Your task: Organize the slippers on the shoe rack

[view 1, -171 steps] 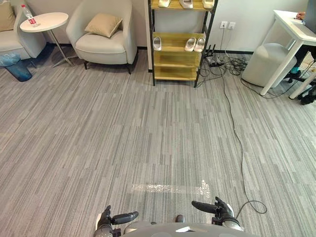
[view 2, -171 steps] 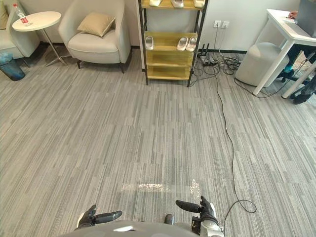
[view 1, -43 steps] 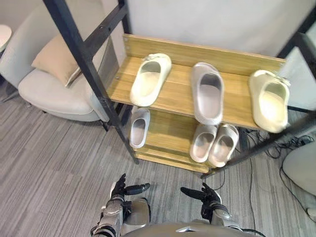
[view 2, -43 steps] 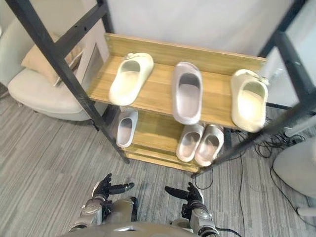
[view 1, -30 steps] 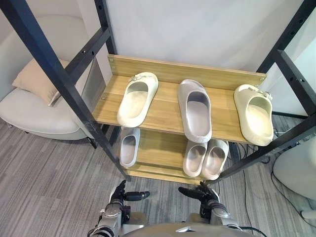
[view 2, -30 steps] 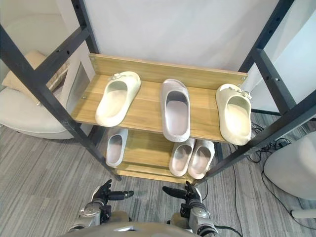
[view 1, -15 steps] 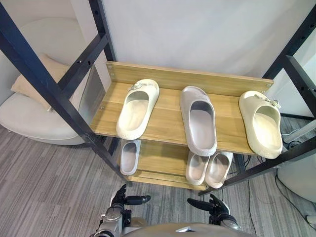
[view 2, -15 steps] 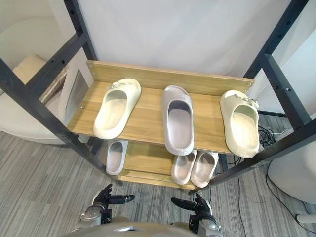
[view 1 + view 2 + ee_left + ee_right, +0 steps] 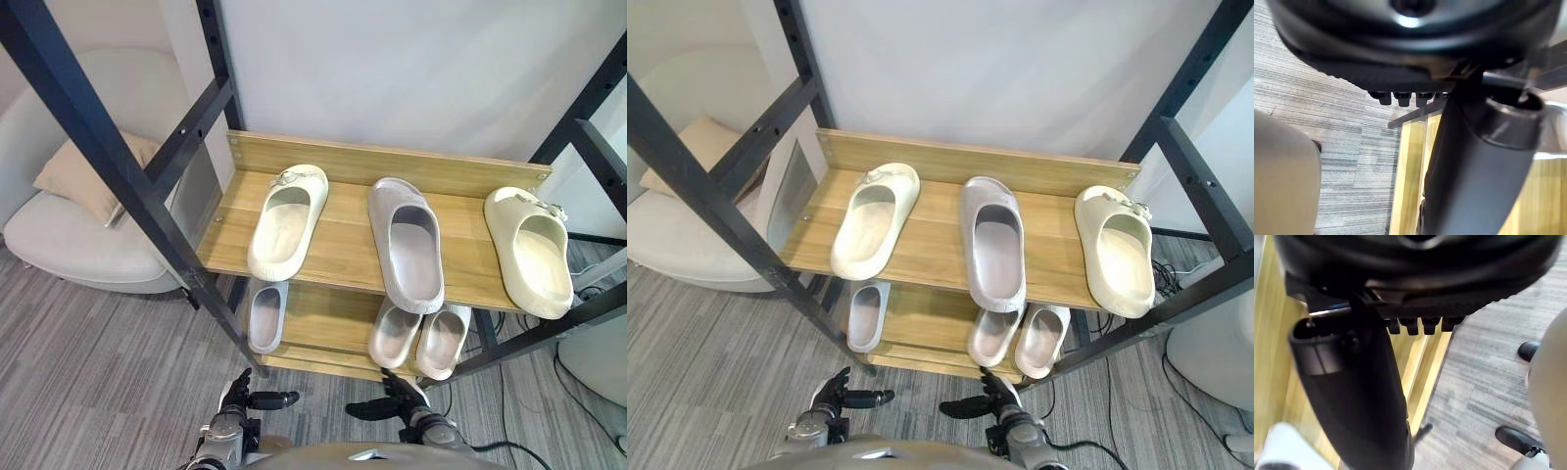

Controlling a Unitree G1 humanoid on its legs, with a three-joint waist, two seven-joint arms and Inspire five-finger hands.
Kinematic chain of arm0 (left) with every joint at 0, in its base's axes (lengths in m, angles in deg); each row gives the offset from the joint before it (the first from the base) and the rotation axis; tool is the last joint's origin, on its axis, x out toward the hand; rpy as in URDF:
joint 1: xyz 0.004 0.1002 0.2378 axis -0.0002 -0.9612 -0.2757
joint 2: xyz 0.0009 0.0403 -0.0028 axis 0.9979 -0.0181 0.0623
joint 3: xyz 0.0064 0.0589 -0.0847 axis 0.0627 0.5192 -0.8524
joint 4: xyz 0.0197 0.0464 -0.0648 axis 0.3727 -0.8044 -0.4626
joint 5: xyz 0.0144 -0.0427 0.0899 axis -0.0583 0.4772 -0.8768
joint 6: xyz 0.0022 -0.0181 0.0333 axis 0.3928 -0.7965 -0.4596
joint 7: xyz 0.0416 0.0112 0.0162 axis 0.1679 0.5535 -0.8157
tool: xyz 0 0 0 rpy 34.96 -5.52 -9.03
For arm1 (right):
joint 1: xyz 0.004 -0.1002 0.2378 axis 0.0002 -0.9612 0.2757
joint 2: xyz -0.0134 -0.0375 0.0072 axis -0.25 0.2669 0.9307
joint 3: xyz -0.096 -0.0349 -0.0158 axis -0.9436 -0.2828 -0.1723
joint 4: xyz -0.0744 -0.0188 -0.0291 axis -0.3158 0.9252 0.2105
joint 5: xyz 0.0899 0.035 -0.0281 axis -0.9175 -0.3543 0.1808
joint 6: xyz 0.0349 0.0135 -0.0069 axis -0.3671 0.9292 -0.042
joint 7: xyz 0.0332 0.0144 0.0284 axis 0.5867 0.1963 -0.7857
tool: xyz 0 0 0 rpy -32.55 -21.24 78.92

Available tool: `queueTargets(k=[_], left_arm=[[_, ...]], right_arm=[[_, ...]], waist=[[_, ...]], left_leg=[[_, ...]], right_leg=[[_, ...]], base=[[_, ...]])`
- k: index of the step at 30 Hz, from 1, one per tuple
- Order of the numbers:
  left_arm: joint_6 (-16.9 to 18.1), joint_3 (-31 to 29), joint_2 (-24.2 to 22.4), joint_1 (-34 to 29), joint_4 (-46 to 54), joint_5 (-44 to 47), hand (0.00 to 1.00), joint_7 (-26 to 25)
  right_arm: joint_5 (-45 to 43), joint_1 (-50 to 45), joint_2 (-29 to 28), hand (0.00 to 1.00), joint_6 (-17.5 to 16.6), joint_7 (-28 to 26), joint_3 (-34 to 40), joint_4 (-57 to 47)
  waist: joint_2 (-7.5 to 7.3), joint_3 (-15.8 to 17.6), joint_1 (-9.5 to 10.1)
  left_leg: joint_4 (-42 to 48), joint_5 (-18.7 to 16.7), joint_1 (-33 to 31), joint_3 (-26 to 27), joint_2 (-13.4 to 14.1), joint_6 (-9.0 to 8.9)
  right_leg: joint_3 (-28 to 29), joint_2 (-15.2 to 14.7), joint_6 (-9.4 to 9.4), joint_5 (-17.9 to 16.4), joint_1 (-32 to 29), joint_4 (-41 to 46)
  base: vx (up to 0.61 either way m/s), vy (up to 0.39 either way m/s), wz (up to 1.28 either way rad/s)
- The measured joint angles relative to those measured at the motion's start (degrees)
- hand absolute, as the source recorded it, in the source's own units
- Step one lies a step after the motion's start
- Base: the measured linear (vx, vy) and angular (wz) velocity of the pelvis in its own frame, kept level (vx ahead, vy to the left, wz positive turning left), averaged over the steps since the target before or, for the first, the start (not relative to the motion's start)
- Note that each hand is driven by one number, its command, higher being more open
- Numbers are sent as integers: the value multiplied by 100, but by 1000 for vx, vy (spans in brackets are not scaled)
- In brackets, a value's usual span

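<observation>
The left robot hand (image 9: 238, 401) and right robot hand (image 9: 390, 405) hang low before the shoe rack (image 9: 392, 166), fingers relaxed, holding nothing. On the top shelf I note a cream slipper (image 9: 284, 220) at left, a grey slipper (image 9: 407, 245) at centre and a second cream slipper (image 9: 534, 253) at the right end. The grey slipper's heel overhangs the front edge, and I judge a careless reach could knock it off. The black side posts (image 9: 118, 157) narrow my entry. Bare wood lies between the slippers.

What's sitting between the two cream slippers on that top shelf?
One grey slipper, lying apart from the left cream slipper and the right cream slipper; the left eye view shows it.
</observation>
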Motion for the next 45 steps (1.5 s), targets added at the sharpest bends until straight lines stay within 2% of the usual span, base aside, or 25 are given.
queueTargets(k=[1,4,8,11,13,17,20,24,27,28,34,37,45], left_arm=[[0,32,1,15,24,-29,100,-1],[2,150,7,71,62,-38,100,-13],[9,169,40,110,71,-36,100,-57],[9,196,100,136,71,-35,100,-74],[9,208,102,141,72,-31,100,-102],[10,222,117,163,84,-12,100,-134],[10,230,123,168,89,44,100,-150],[28,264,131,170,88,86,100,-146],[80,281,131,169,83,86,100,-136],[89,284,131,170,79,85,100,-130],[130,509,180,191,61,85,100,-109],[132,520,192,196,5,86,100,-65],[195,866,223,280,-128,130,100,-59]], right_arm=[[1,48,-23,100,1,-171,-423,-162],[2,100,-223,100,13,-508,-1001,-365],[-58,377,-220,100,74,-618,-1393,-585],[-199,559,-213,100,161,-630,-1608,-808],[-290,596,-214,100,171,-638,-1646,-920],[-292,723,-261,100,179,-649,-1888,-1468],[-503,722,3,100,230,-656,-2054,-1933],[-770,711,297,100,211,-671,-2089,-3069],[-797,710,380,100,85,-693,-2074,-3863],[-953,710,434,100,-76,-786,-2067,-4280],[-1192,713,624,100,-250,-853,-1998,-5116],[-1239,719,690,100,-325,-852,-1984,-5576],[-1158,730,743,100,-808,-608,-1735,-6826]], waist=[[-3,2,33],[-27,-10,196],[-86,-2,264],[-171,34,275],[-175,37,292],[-212,56,372],[-218,71,387],[-187,119,358],[-179,124,353],[-176,125,352],[-172,125,322],[-170,125,245],[-102,113,210]], left_leg=[[-4,14,-49,-63,-4,18],[-16,37,-127,-200,-25,35],[-22,176,-306,-360,-112,67],[-23,262,-368,-461,-191,98],[-30,272,-376,-477,-197,99],[-271,514,-397,-513,-209,48],[-451,670,-401,-593,-180,-3],[-488,726,-405,-590,-103,-65],[-513,740,-411,-587,-57,-92],[-517,738,-408,-589,-35,-104],[-511,732,-407,-592,-22,-113],[-482,725,-398,-589,-18,-119],[-433,714,-378,-591,9,-134]], right_leg=[[-46,4,6,8,-21,-13],[-162,4,20,39,-22,-56],[-267,-49,14,172,-114,-110],[-326,-111,16,174,-126,-117],[-327,-115,16,174,-130,-117],[-305,-137,16,177,-263,-109],[-335,-122,28,195,-347,-54],[-305,-53,-1,239,-382,-47],[-292,-11,-6,242,-409,-36],[-292,12,-10,240,-408,-42],[-274,27,-42,220,-398,-23],[-239,26,-67,198,-410,45],[-220,41,-108,166,-420,168]], base=[[-71,-25,18],[-84,-11,21],[-104,29,21],[-120,43,18],[-108,23,8],[-149,-13,4],[-119,-41,10],[-63,-24,-3],[-9,-8,-1],[0,0,0],[15,-7,0],[0,0,0],[-31,1,-1]])
